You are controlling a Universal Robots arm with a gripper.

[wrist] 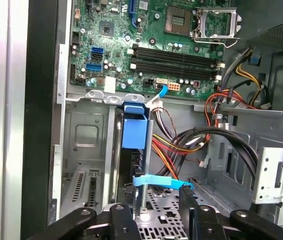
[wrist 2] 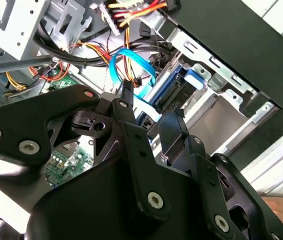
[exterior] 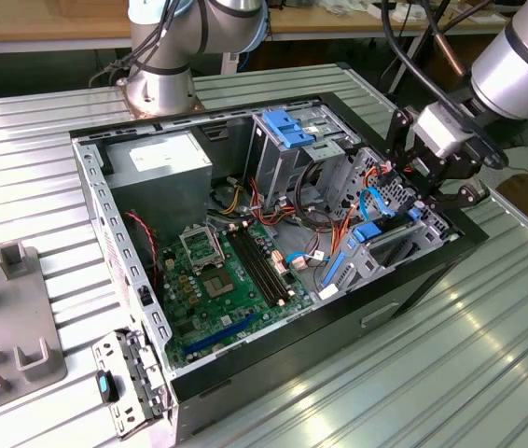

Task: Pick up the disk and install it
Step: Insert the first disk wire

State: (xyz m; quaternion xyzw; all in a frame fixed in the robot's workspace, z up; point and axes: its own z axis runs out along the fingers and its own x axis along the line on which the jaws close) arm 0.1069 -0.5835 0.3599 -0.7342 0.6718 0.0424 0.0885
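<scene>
In the exterior view the gripper (exterior: pixel 420 207) hangs low over the drive bays at the exterior view's right end of the open case (exterior: pixel 124 245). Its black fingers reach down among blue cables (exterior: pixel 372 200). The disk (exterior: pixel 367 233) sits on edge in a bay just beside the gripper, between the motherboard (exterior: pixel 227 280) and the case's near wall. This view also takes in the whole setting: the ribbed table (exterior: pixel 432 373), the power supply (exterior: pixel 157 163) in the far left corner, and a blue latch plate (exterior: pixel 287 126) on the far cage.

In the second wrist view the gripper (wrist 2: pixel 150 102) is seen from behind. Its two fingers (wrist 2: pixel 126 100) stand apart with nothing clamped between them. A light-blue cable (wrist 2: pixel 126 60) loops just past their tips. The disk (wrist 2: pixel 181 82) lies beyond, its blue carrier end seated in the metal bay beside the black case wall. I cannot tell whether either finger touches it.

In the first wrist view the gripper (wrist: pixel 154 200) is partly open, released, and a blue cable (wrist: pixel 156 181) crosses the gap between its tips. The disk (wrist: pixel 134 131) stands on edge ahead of the fingers. Its blue carrier is next to the motherboard (wrist: pixel 146 30) edge and its dark body runs back toward one finger. Here the bay next to it, toward the case wall, can be looked into, and bundled wires (wrist: pixel 181 145) lie on the disk's other side.
</scene>
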